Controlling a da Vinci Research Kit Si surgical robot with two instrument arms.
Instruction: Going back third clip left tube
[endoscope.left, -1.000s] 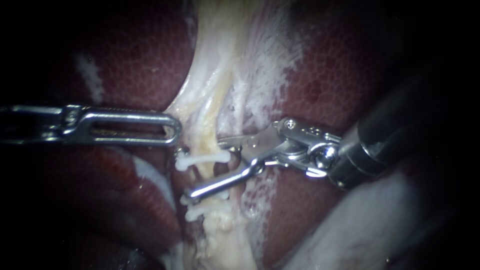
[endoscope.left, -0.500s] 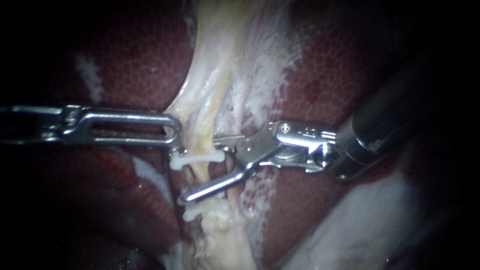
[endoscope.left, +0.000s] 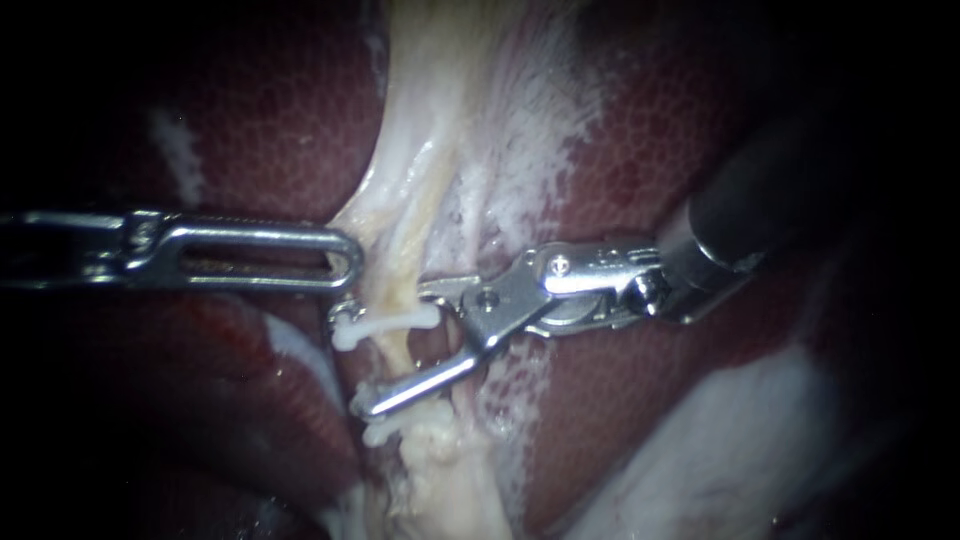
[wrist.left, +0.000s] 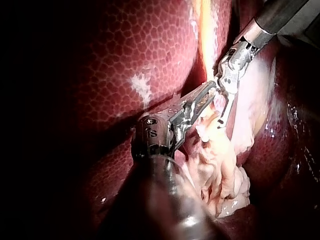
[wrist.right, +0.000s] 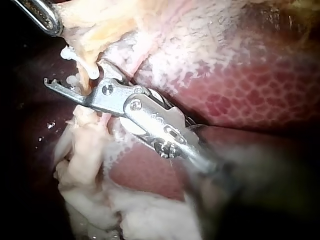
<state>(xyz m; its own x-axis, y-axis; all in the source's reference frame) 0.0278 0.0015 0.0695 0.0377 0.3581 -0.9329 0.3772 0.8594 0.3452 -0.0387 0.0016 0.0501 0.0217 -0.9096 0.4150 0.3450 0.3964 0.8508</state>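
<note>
Endoscope view: right instrument (endoscope.left: 398, 349) gapes astride tube (endoscope.left: 408, 272), apparently between clips (endoscope.left: 385, 322).

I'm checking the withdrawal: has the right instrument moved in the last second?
Yes. Against the still left instrument, the right instrument has shifted left, its open jaws reaching farther across the tube.

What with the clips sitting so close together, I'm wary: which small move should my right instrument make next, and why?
Probably ease the right instrument straight back along its shaft with the jaws held open. They straddle the tube: the upper clip sits between them, and the lower jaw lies across the tube just above the lower clip. Closing or swinging sideways could snag a clip.
</note>
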